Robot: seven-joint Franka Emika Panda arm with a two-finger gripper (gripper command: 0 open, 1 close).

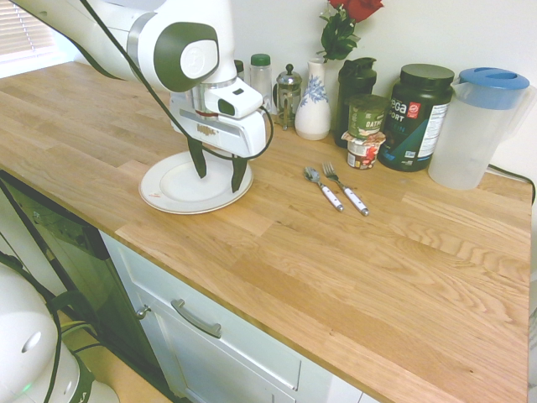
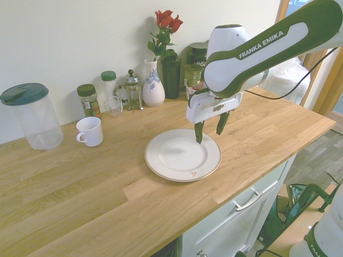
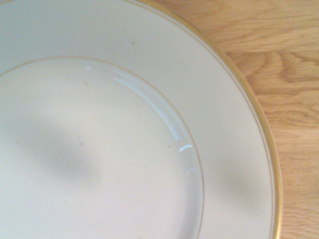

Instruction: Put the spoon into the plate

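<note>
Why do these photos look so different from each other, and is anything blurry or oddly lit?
Both exterior views: wide, fairly sharp, looking down at an angle. First exterior view: window blinds glow pale in the corner. Wrist view: very close, slightly soft; dark smudges like shadows lie on the plate, with thin bright glints along its inner curve.

1. First exterior view, 12 at the picture's top: the round white plate (image 1: 159, 196) lies on the pale wooden worktop (image 1: 277, 277).
2. From the plate, the silver metal spoon with a light patterned handle (image 1: 324, 189) lies at 3 o'clock, the silver fork with a similar handle (image 1: 346, 189) just beyond.
3. The white-and-blue vase (image 1: 313, 109) stands at 2 o'clock, red roses (image 1: 357, 7) in it.
4. The blue-lidded translucent jug (image 1: 471, 126) stands between 2 and 3.
5. Second exterior view: the white mug (image 2: 91, 133) stands between 9 and 10 o'clock from the plate.
</note>
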